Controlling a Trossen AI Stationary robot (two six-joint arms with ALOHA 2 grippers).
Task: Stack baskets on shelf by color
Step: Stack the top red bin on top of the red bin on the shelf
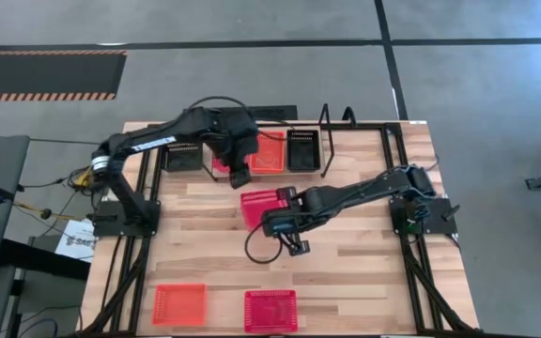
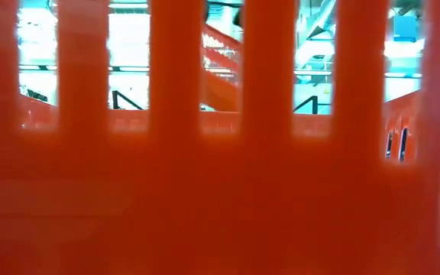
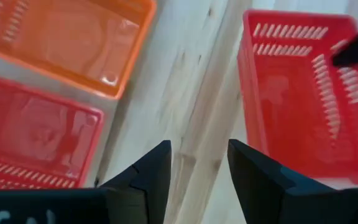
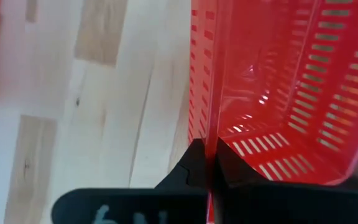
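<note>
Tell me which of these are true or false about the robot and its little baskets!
1. The right gripper pinches the wall of a red basket. True.
2. The left gripper holds a basket. False: its fingers stand apart over bare wood, with nothing between them.
3. Two baskets sit at the near edge of the table. True: an orange basket and a second red basket.
4. A black basket lies in the middle of the table. False: it sits at the back, on the shelf.
</note>
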